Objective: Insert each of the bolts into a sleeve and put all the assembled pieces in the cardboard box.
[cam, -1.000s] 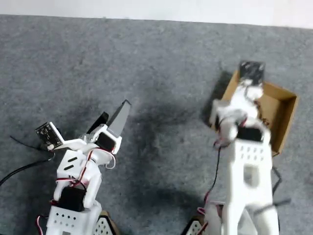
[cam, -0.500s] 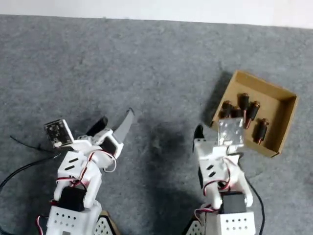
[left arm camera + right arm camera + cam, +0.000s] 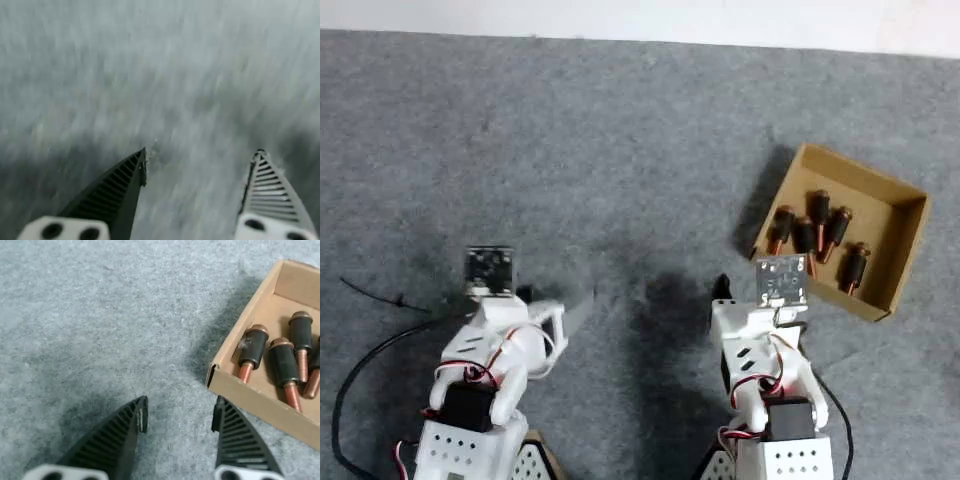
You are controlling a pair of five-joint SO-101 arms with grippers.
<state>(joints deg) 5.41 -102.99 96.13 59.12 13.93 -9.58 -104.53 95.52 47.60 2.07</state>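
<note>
Lying inside the cardboard box (image 3: 882, 212) are sleeved bolts (image 3: 837, 226).

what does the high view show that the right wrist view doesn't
High view: the left arm, the whole cardboard box and all five assembled pieces lying inside it. Right wrist view: the right gripper from close up, open and empty, over the mat beside a corner of the box. Shared: the grey mat, the box and some of those pieces.
</note>
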